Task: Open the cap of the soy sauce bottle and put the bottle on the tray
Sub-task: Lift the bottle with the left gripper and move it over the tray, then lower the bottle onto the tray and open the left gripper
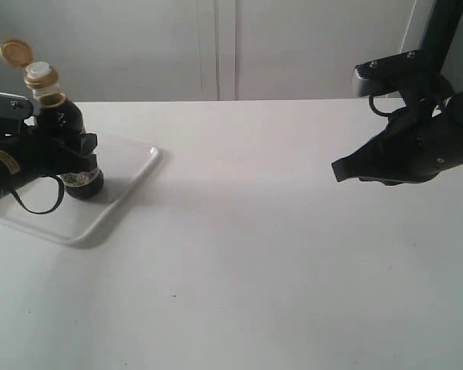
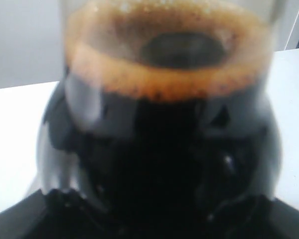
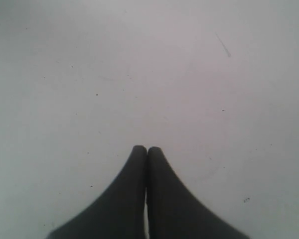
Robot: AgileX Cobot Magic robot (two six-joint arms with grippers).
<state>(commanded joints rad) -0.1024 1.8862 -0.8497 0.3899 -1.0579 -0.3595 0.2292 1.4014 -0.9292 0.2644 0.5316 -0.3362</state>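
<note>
The soy sauce bottle (image 1: 68, 139) sits between the jaws of the left gripper (image 1: 76, 150), which clamp its dark body about midway up; its base looks to be on or just above the tray (image 1: 131, 166), though the gripper hides the contact and I cannot tell whether it is set down. Above the jaws the cap (image 1: 15, 52) is flipped back on its hinge, leaving the white spout bare, so the opening step looks done and the grip is probably kept to steady the bottle upright until it rests. In the left wrist view the bottle (image 2: 164, 124) fills most of the frame, blurred; dark liquid with a foamy brown ring shows, and the fingers are partly cut off at the bottom edge. Well apart from the bottle, the right gripper (image 1: 341, 169) hangs over the bare table (image 1: 255, 254), its 2 fingers (image 3: 159, 199) pressed together on nothing, likely parked clear.
</note>
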